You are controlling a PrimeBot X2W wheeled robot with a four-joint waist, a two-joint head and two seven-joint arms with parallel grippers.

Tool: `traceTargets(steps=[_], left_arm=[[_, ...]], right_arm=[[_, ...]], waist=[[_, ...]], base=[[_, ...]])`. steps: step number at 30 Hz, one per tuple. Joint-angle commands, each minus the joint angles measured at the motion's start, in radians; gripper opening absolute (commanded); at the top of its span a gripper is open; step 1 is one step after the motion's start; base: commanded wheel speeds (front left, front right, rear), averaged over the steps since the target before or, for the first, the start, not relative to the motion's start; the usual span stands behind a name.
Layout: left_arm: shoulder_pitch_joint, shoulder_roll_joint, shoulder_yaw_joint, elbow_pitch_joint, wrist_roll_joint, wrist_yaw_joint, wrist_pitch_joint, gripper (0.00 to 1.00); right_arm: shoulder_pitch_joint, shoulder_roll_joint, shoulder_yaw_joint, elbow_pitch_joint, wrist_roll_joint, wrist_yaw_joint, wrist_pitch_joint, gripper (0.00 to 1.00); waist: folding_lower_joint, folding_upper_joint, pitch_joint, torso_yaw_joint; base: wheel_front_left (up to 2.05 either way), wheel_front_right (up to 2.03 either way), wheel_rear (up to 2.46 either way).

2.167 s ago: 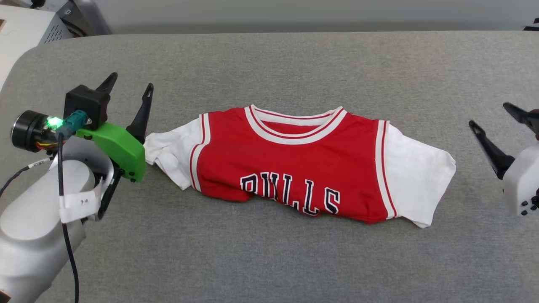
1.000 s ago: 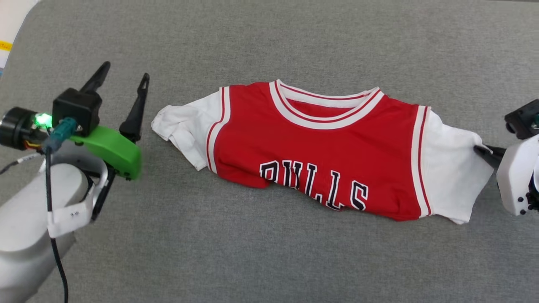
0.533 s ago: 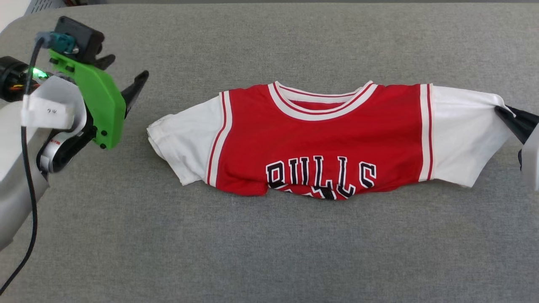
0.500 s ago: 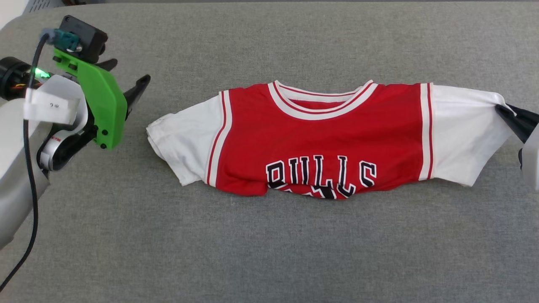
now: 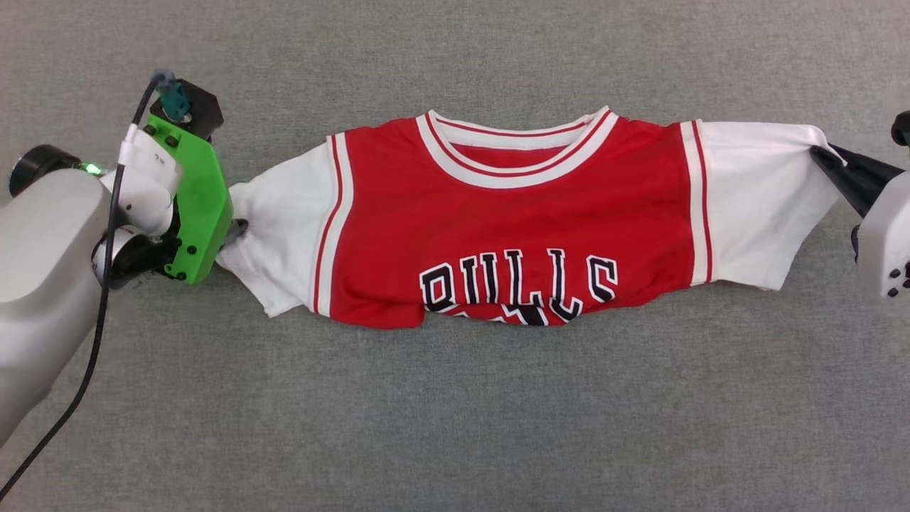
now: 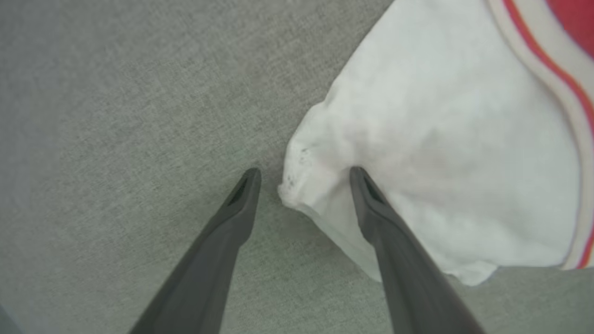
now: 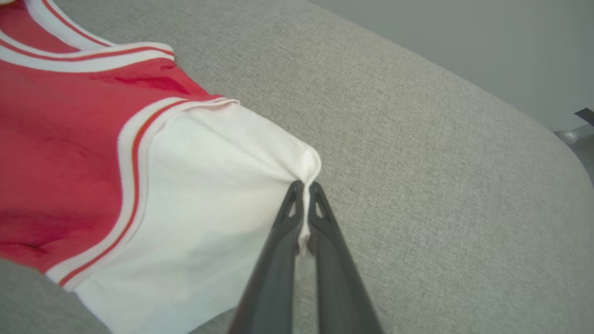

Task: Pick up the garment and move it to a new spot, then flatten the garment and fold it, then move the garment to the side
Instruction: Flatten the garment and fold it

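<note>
The garment [image 5: 512, 213] lies spread on the worktop [image 5: 455, 427] between the claws. The right claw [image 7: 304, 186] pinches one white sleeve's tip; the left claw [image 6: 305, 173] gapes wide, straddling the other sleeve's edge.

The garment [image 5: 512, 213] lies on the padded surface [image 5: 455, 427], stretched across the middle of the head view, collar toward the top edge, lettering toward the bottom. The left gripper [image 5: 231, 227] is at frame left, at the tip of 1 sleeve [image 5: 277, 220]. The right gripper [image 5: 825, 155] is at the right edge, at the other sleeve's upper corner. In the left wrist view the sleeve's corner lies between the 2 fingers [image 6: 371, 204], the right-hand finger on the cloth, the left-hand one over bare surface.
</note>
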State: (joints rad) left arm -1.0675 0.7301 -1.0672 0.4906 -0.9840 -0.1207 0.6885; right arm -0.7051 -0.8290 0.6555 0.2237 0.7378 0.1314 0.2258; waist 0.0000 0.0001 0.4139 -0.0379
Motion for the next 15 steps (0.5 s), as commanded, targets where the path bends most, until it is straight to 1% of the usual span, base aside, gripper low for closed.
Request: traceTargets(steps=[1,7,8,9,11,15], left_arm=[[-0.011,-0.01,-0.014,0.017,0.0,-0.005,0.007,1.0],[0.014,-0.037,-0.09,0.078,0.004,-0.009,0.035,1.0],[0.02,-0.041,-0.105,0.076,-0.003,-0.009,0.036,0.31],[0.025,-0.043,-0.115,0.074,-0.013,-0.009,0.036,0.0],[0.029,-0.041,-0.138,0.063,-0.025,-0.01,0.032,0.0],[0.021,-0.038,-0.152,0.049,-0.038,-0.01,-0.031,0.0]], right_arm=[[-0.021,0.007,0.004,-0.002,-0.011,-0.001,0.004,0.0],[-0.044,0.021,0.027,-0.002,-0.014,-0.001,0.002,0.0],[-0.047,0.022,0.031,-0.001,-0.013,-0.001,0.0,0.0],[-0.049,0.022,0.034,0.0,-0.013,-0.001,-0.001,0.0],[-0.053,0.022,0.04,0.001,-0.012,-0.001,-0.006,0.0],[-0.058,0.017,0.046,0.007,-0.013,-0.001,-0.025,0.0]], waist=[[0.0,-0.0001,0.023,-0.02],[0.0,-0.0001,0.04,-0.029],[0.0,-0.0001,0.04,-0.03],[0.0,-0.0001,0.04,-0.029],[0.0,-0.0001,0.035,-0.027],[0.0,-0.0001,0.007,-0.013]], base=[[0.0,0.0,0.0],[0.0,0.0,0.0],[0.0,0.0,0.0],[0.0,0.0,0.0],[0.0,0.0,0.0],[0.0,0.0,0.0]])
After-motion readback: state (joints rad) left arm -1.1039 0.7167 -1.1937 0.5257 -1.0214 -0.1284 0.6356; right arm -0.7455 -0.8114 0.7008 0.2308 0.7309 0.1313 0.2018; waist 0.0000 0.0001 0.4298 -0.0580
